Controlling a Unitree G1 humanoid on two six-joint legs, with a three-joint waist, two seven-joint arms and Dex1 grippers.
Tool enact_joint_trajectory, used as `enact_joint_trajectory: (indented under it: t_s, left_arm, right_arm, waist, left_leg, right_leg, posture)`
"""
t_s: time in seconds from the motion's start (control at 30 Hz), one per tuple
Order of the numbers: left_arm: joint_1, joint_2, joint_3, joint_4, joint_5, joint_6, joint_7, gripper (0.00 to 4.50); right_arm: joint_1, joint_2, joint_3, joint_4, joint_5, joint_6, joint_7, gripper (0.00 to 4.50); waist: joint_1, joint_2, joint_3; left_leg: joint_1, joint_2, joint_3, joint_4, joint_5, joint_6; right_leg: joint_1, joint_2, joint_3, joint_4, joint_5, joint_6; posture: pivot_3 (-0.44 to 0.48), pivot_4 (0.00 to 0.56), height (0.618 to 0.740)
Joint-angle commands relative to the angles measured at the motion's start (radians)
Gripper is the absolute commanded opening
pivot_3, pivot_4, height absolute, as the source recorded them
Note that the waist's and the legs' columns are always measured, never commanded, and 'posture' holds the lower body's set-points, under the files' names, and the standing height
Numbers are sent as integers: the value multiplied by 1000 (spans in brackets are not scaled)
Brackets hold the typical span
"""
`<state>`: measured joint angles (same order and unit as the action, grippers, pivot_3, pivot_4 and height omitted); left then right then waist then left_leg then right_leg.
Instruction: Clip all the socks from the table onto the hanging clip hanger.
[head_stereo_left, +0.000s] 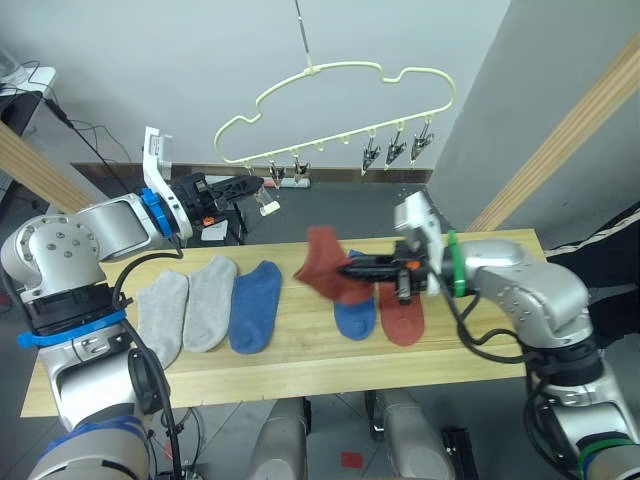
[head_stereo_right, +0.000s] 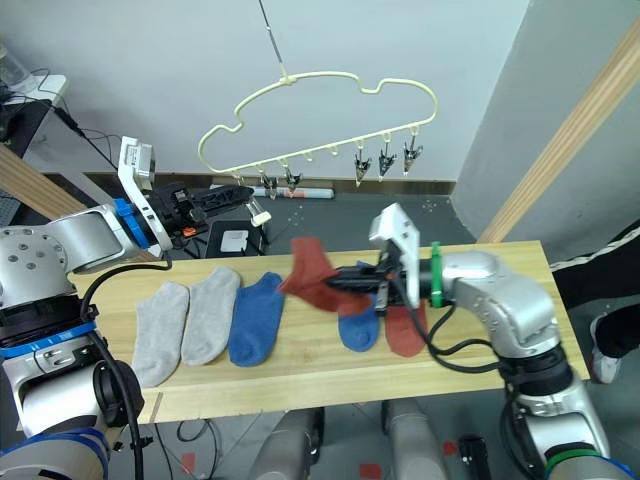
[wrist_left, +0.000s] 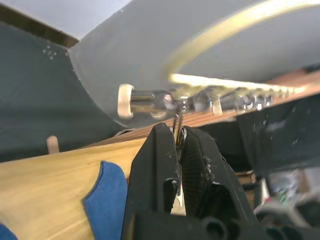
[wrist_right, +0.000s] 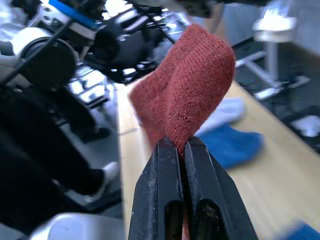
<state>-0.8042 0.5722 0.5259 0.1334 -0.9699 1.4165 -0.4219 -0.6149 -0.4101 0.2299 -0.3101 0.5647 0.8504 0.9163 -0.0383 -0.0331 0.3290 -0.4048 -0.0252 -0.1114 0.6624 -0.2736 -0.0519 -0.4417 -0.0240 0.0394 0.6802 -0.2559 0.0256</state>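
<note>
Behind the work area you have a plain pale grey wall (head_stereo_left: 200, 60) with a dark baseboard (head_stereo_left: 330, 177) where it meets the dark grey floor (head_stereo_right: 440, 215). Slanted pale wooden poles rise on both sides: one at your far right (head_stereo_left: 565, 135), one at your left (head_stereo_left: 40, 170). At the far left, black cables (head_stereo_left: 85, 130) trail down the wall. Light is even and soft.

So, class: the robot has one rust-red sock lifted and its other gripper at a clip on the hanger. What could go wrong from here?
1. The right gripper pinches the rust-red sock only by a fold; it might slip out.
2. The clip hanger hangs from a thin hook, so with the left gripper squeezing a clip, it may swing or tilt.
3. If lowered too far, the drooping sock could drag the blue sock beneath it across the table.
</note>
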Motion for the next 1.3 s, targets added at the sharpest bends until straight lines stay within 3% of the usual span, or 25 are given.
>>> enact_joint_trajectory:
  t_s: [0.03,0.17,0.5,1.3]
  left_arm:
    - [-28,-5,62,-9,-54,37,28,89]
    - [-54,-32,128,18,-98,82,83,89]
    - [-43,-27,114,12,-109,112,83,89]
    - [-33,-38,128,-2,-118,116,98,89]
  right_arm:
    - [-27,21,35,29,-43,-58,-10,25]
    - [-51,56,73,118,-109,-130,-19,25]
    - [-174,171,112,376,-251,-296,-36,25]
    - [-234,218,60,405,-251,-275,-30,25]
  waist:
    - [8,0,0]
    - [10,0,0]
    - [4,0,0]
    - [5,0,0]
  left_leg:
    - [0,0,0,0,0,0]
    - [0,0,-1,0,0,0]
    - [0,1,1,0,0,-1]
    - [0,0,1,0,0,-1]
  right_leg:
    - [0,0,0,0,0,0]
    - [0,0,-1,0,0,0]
    - [-2,0,-1,1,0,0]
    - [-2,0,0,1,0,-1]
  posture:
    - [28,332,740]
    - [24,324,740]
    - [16,329,740]
    - [16,339,740]
